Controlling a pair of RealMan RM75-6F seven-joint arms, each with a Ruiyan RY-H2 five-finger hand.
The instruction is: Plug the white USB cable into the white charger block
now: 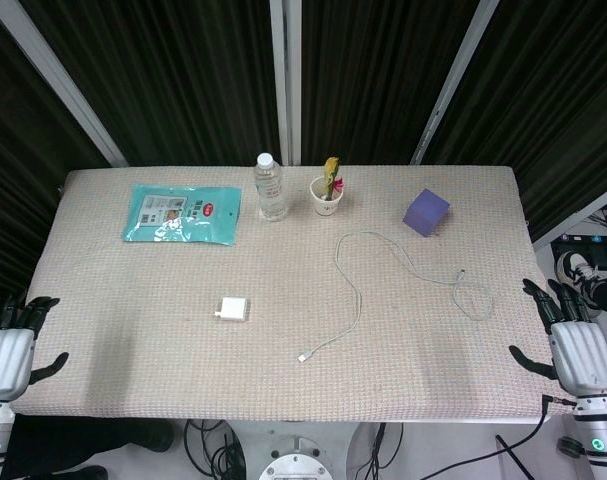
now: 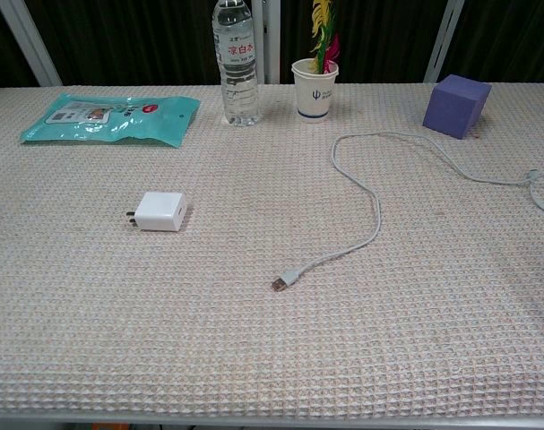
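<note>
The white charger block lies flat on the table, left of centre, with its prongs pointing left. The white USB cable snakes across the middle, and its USB plug lies free to the right of the block and nearer the front edge. The cable's far end loops near the right edge. My left hand hangs off the table's left front corner, fingers spread, holding nothing. My right hand sits off the right edge, fingers apart and empty. Neither hand shows in the chest view.
Along the back stand a water bottle, a paper cup with a flower, and a purple cube. A teal packet lies at the back left.
</note>
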